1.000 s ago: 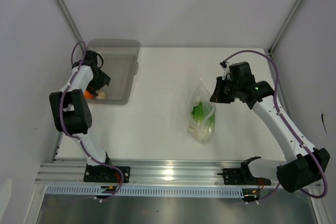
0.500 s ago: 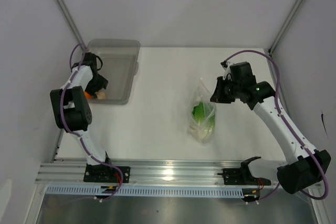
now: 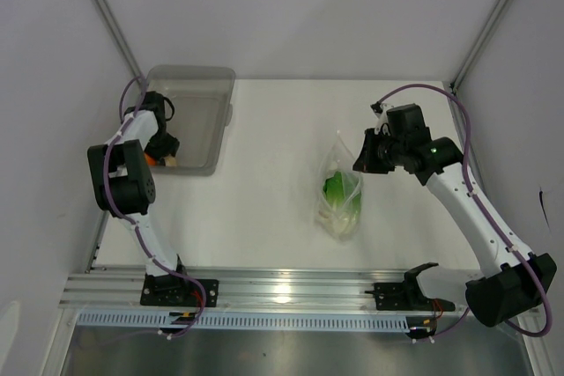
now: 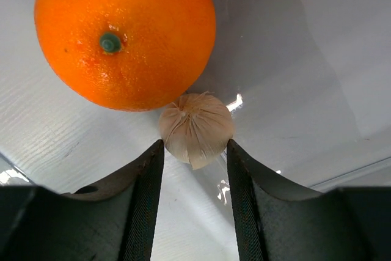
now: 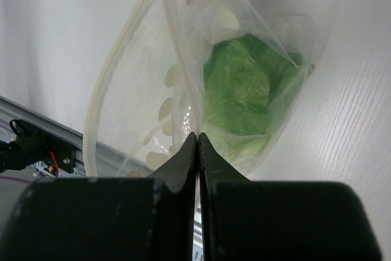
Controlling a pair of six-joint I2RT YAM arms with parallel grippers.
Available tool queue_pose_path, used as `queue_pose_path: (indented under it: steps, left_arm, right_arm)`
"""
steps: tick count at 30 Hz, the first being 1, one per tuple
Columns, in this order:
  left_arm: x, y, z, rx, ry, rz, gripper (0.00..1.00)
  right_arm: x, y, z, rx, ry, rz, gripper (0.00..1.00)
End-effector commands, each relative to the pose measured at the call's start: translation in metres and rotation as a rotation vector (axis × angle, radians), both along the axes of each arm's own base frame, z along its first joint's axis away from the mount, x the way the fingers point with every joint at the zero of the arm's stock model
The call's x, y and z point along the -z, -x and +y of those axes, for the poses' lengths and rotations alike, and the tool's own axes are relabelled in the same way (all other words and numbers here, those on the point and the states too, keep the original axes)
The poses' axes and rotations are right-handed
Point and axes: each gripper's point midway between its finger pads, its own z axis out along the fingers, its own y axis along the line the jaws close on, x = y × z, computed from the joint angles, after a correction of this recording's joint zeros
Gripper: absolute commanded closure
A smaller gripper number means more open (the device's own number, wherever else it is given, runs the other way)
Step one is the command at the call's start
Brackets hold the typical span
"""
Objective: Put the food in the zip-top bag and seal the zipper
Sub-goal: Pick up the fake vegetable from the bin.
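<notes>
Your left jaws are straddling the garlic bulb (image 4: pixel 197 128) on the floor of the translucent bin (image 3: pixel 189 85), one finger at each flank. They look to be touching its skin, but you cannot tell whether they are pressing yet. Your right jaws are pinching one wall of the zip-top bag (image 5: pixel 140 90) shut between them, holding its mouth up off the worktop (image 3: pixel 264 182) with the lettuce head (image 5: pixel 244 96) already lying inside.

The bulb is probably light, firm and papery, so you are best squeezing it gently across its widest part. The orange (image 4: pixel 125 35) is touching it and may roll when nudged.

Compared with a second ago, the left jaws are standing narrower and the left wrist is sitting lower in the bin's near corner. The right arm and the bag are staying put.
</notes>
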Motion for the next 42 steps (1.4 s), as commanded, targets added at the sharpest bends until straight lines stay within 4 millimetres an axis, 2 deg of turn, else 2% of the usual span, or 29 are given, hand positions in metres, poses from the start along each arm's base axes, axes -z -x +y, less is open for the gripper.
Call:
queue_pose_path:
  steps: [1, 10, 20, 26, 30, 42]
  left_arm:
    - [-0.007, -0.006, 0.011, -0.042, -0.030, -0.015, 0.52]
    - [-0.006, -0.007, 0.010, -0.030, -0.029, -0.009, 0.47]
    - [-0.006, -0.009, 0.010, -0.022, -0.027, -0.011, 0.46]
    - [-0.007, -0.012, 0.012, -0.005, -0.034, -0.026, 0.50]
    - [-0.006, -0.012, 0.012, -0.003, -0.033, -0.025, 0.61]
    - [-0.009, -0.012, 0.005, 0.010, -0.002, -0.037, 0.65]
  right_arm:
    - [-0.026, -0.002, 0.004, -0.019, -0.032, -0.077, 1.00]
    - [-0.030, 0.000, 0.003, -0.014, -0.034, -0.081, 1.00]
    - [-0.033, 0.002, 0.004, -0.013, -0.040, -0.085, 1.00]
    - [-0.035, 0.002, 0.005, -0.014, -0.041, -0.089, 1.00]
    - [-0.036, 0.002, 0.003, -0.007, -0.037, -0.096, 1.00]
    - [-0.033, 0.001, 0.006, -0.010, -0.032, -0.090, 1.00]
